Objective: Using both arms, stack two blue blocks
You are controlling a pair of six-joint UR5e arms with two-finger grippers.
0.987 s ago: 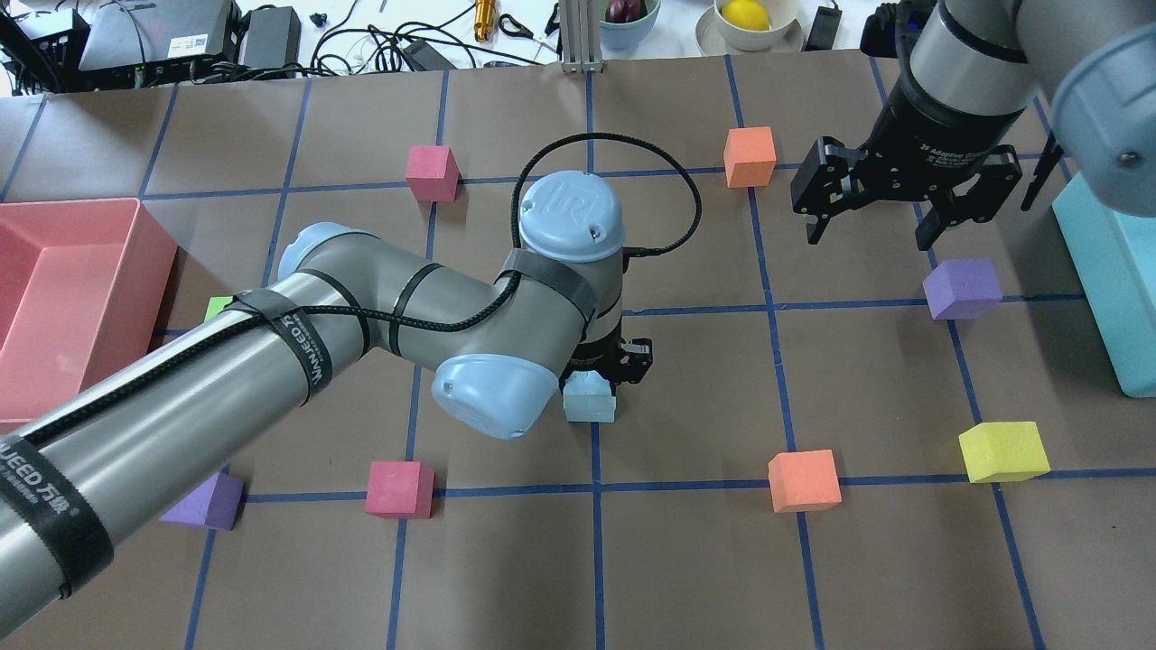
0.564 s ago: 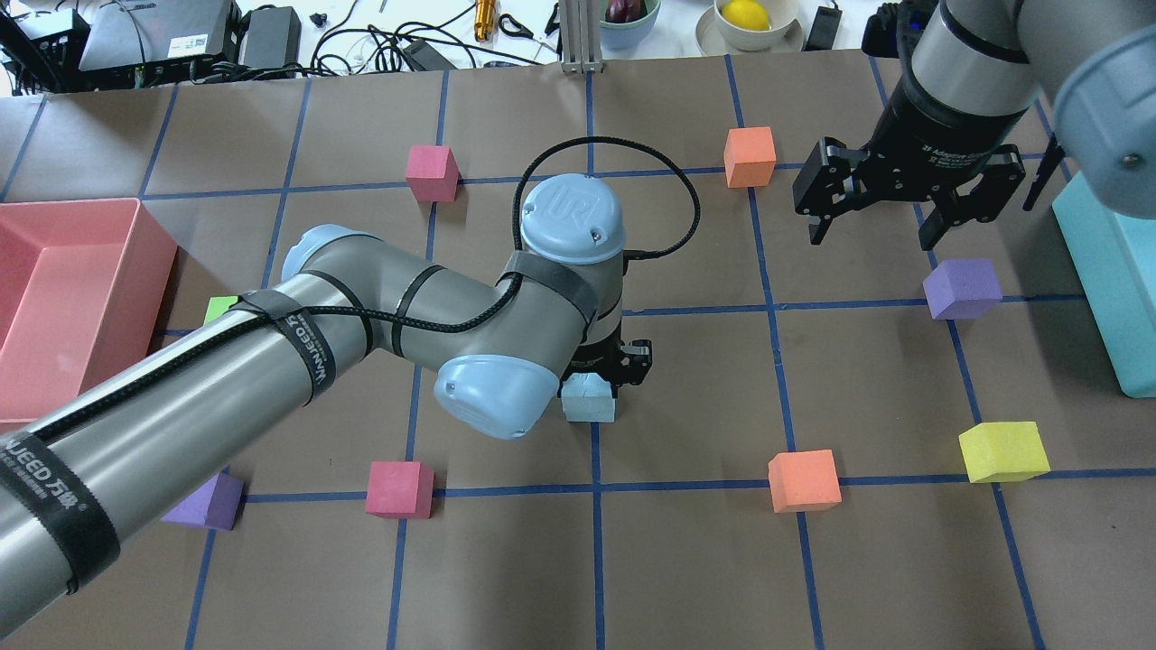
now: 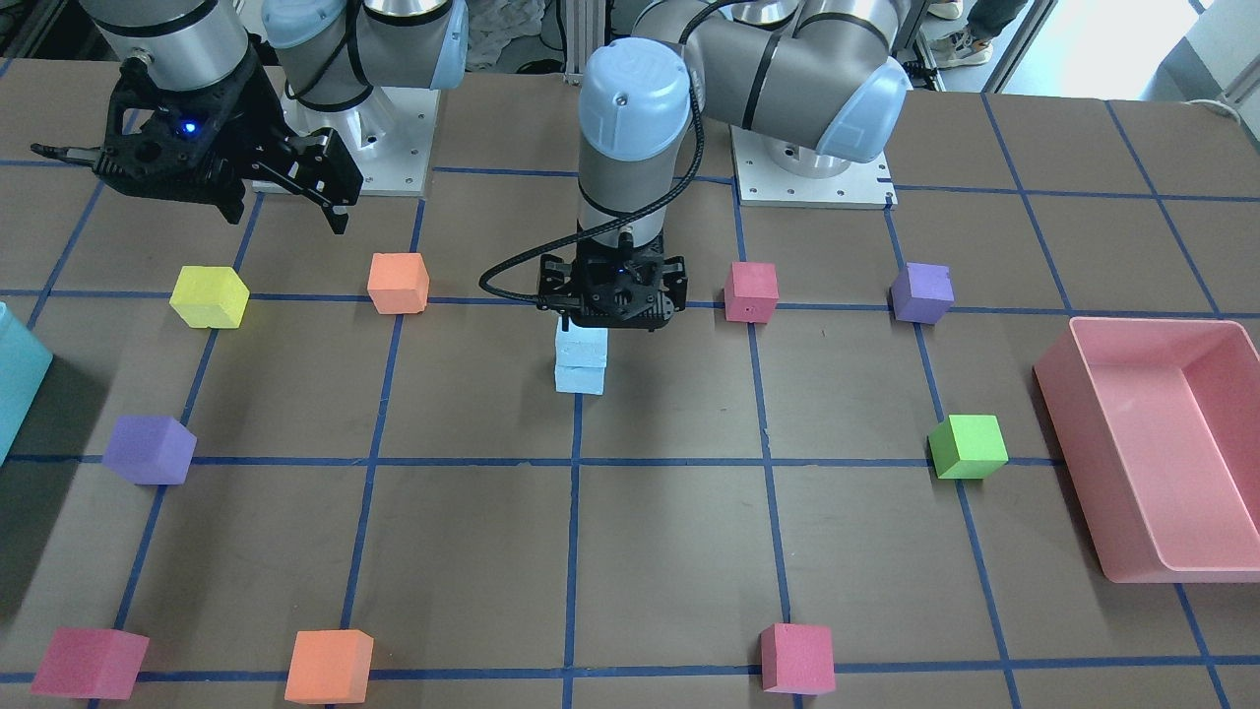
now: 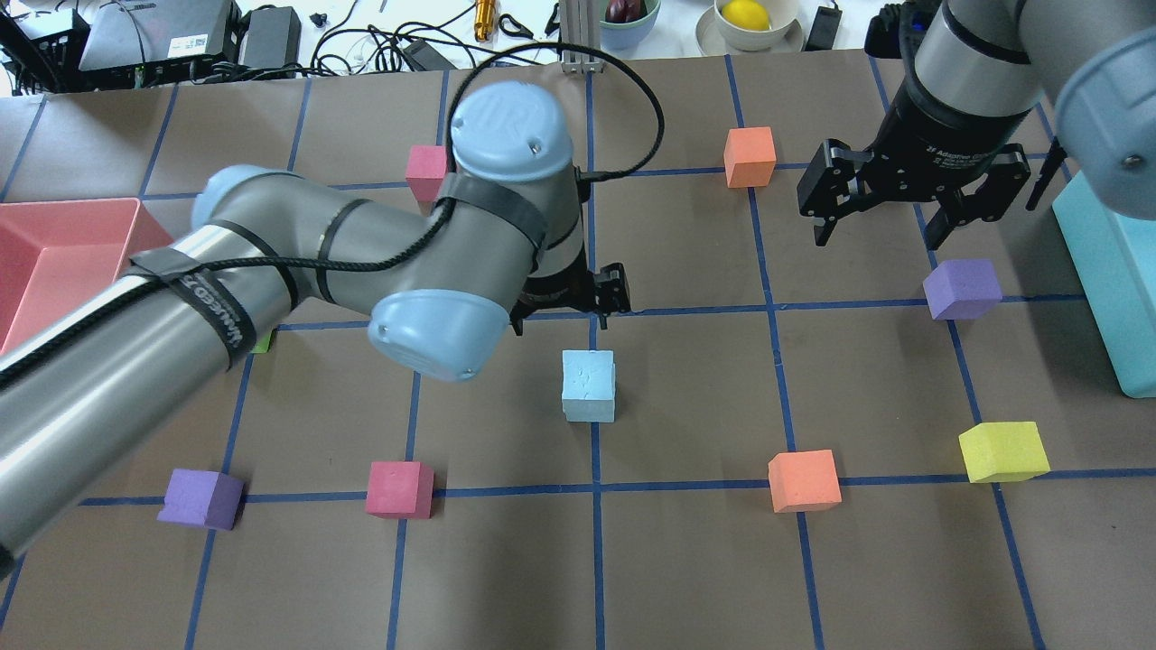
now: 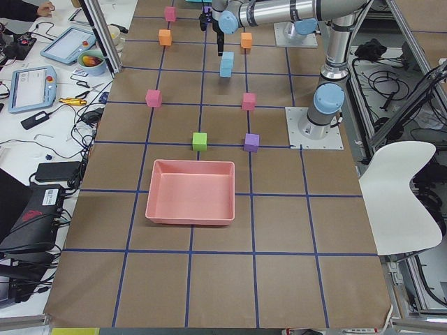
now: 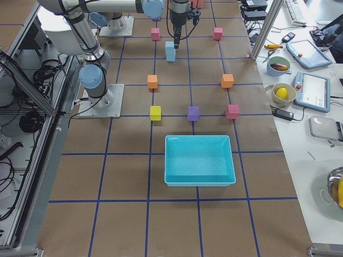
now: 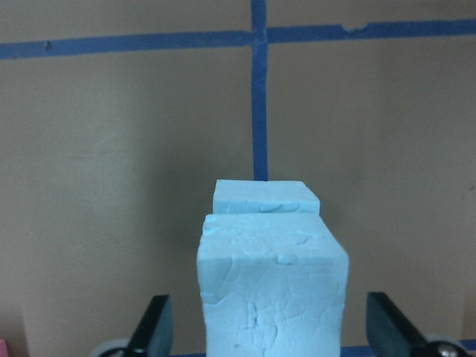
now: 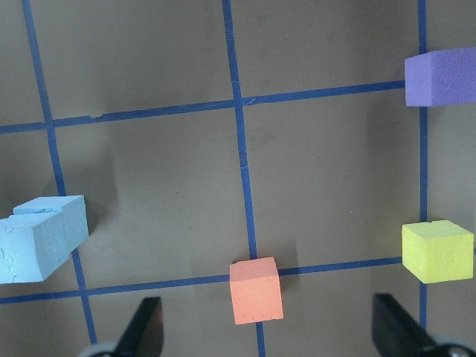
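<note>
Two pale blue blocks stand stacked at the table's middle, the upper one [image 3: 581, 345] on the lower one [image 3: 580, 379]; from above the top face [image 4: 588, 379] and a side show. My left gripper [image 3: 608, 317] is open and raised just over the stack. In the left wrist view its fingers [image 7: 152, 331] stand wide on either side of the upper block [image 7: 271, 290], clear of it, with the lower block [image 7: 265, 197] behind. My right gripper [image 4: 876, 226] is open and empty, hovering at the far right. The right wrist view shows the stack [image 8: 41, 238] at its left edge.
Orange [image 4: 803, 480], yellow [image 4: 1002, 450], purple [image 4: 963, 288], magenta [image 4: 399, 488] and further coloured cubes lie spread around the grid. A pink bin [image 3: 1162, 443] is at the robot's left end, a teal bin [image 4: 1111, 271] at its right end, beside the right gripper.
My left gripper has let go of the upper blue block and lifted up and away from it, so the stack now stands free. The right gripper has barely moved.
</note>
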